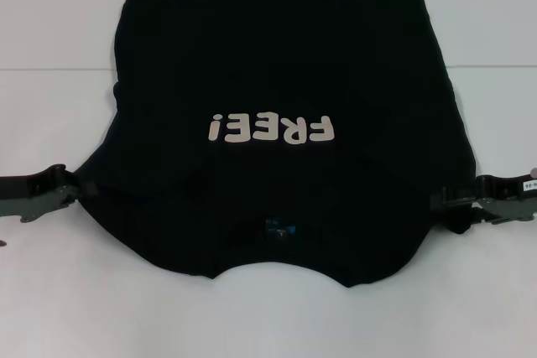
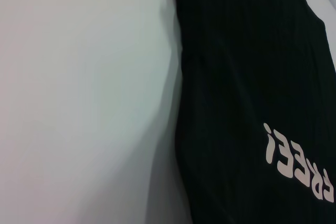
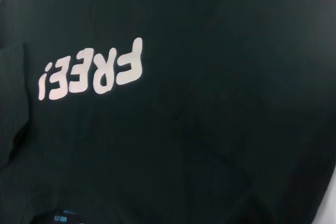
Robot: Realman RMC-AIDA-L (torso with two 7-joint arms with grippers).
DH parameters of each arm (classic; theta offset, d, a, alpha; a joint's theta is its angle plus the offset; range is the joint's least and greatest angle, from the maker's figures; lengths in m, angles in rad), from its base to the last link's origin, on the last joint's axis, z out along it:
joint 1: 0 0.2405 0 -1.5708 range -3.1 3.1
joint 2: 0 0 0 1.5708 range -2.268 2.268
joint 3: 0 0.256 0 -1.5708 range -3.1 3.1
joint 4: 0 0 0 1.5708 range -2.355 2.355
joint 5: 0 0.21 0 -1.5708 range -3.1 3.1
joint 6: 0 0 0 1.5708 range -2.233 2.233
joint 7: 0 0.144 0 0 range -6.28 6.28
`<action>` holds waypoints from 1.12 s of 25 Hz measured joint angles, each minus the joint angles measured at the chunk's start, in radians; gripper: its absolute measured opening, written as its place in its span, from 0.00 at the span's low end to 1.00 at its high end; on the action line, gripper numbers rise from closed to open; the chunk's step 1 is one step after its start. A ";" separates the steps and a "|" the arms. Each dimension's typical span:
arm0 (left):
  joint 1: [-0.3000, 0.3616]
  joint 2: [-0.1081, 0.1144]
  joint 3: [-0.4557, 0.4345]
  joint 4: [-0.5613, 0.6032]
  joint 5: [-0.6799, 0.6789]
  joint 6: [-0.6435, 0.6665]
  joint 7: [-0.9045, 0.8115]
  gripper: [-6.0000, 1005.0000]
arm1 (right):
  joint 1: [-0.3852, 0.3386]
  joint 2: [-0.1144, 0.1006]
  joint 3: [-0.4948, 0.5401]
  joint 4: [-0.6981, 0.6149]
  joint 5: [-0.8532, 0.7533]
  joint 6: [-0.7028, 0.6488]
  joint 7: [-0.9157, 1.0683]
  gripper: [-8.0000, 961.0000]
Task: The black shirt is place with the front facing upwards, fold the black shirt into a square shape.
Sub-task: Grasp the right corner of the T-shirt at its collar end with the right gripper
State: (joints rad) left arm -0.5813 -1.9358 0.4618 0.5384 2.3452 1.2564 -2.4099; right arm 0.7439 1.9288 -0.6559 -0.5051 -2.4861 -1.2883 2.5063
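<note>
The black shirt [image 1: 277, 64] lies front up on the white table, its off-white "FREE!" lettering [image 1: 273, 128] upside down to me and its collar with a small blue label [image 1: 281, 229] nearest me. The lettering also shows in the left wrist view [image 2: 296, 163] and the right wrist view [image 3: 92, 72]. My left gripper [image 1: 77, 190] is at the shirt's left sleeve edge, shut on the cloth, which draws to a point there. My right gripper [image 1: 446, 204] holds the right sleeve edge the same way. The shirt's far hem runs out of view.
The white table [image 1: 50, 39] surrounds the shirt, with bare surface on both sides and in front of the collar [image 1: 268, 316]. In the left wrist view the shirt's side edge [image 2: 178, 103] casts a soft shadow on the table.
</note>
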 joint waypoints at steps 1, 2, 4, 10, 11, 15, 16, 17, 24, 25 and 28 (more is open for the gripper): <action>0.000 0.000 0.000 0.000 0.000 0.000 0.000 0.03 | 0.002 0.001 0.000 0.004 0.000 0.002 -0.001 0.77; 0.000 0.000 0.000 0.000 0.000 0.000 0.000 0.03 | 0.004 0.001 0.000 0.005 0.000 0.005 -0.001 0.77; 0.000 0.000 0.000 0.000 0.000 0.000 0.001 0.03 | 0.006 0.001 0.000 0.009 0.001 0.010 -0.001 0.76; 0.000 -0.001 0.000 0.000 0.000 0.000 0.002 0.03 | 0.013 0.005 -0.004 0.015 -0.001 0.019 -0.003 0.73; 0.000 -0.001 0.000 0.000 0.000 0.000 0.002 0.03 | 0.016 0.006 -0.011 0.015 -0.004 0.021 -0.006 0.73; 0.002 -0.001 0.000 0.000 0.000 0.003 0.010 0.03 | 0.028 0.013 -0.054 0.016 -0.006 0.036 -0.004 0.71; 0.002 -0.001 0.000 0.000 0.000 0.004 0.012 0.03 | 0.030 0.015 -0.057 0.016 -0.006 0.038 -0.002 0.71; 0.003 -0.002 0.000 0.000 -0.001 0.004 0.013 0.03 | 0.032 0.016 -0.058 0.016 -0.006 0.041 -0.001 0.70; 0.007 -0.002 0.000 0.000 -0.012 0.005 0.023 0.03 | 0.034 0.016 -0.065 0.006 -0.007 0.040 -0.003 0.48; 0.008 -0.002 0.000 0.000 -0.013 0.005 0.025 0.03 | 0.035 0.016 -0.068 0.006 -0.007 0.039 -0.005 0.44; 0.009 -0.002 0.000 0.000 -0.018 0.005 0.026 0.03 | 0.038 0.016 -0.086 0.005 -0.007 0.038 -0.008 0.31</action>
State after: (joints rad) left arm -0.5726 -1.9374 0.4618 0.5384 2.3272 1.2610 -2.3840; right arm 0.7819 1.9452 -0.7423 -0.5004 -2.4928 -1.2507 2.4981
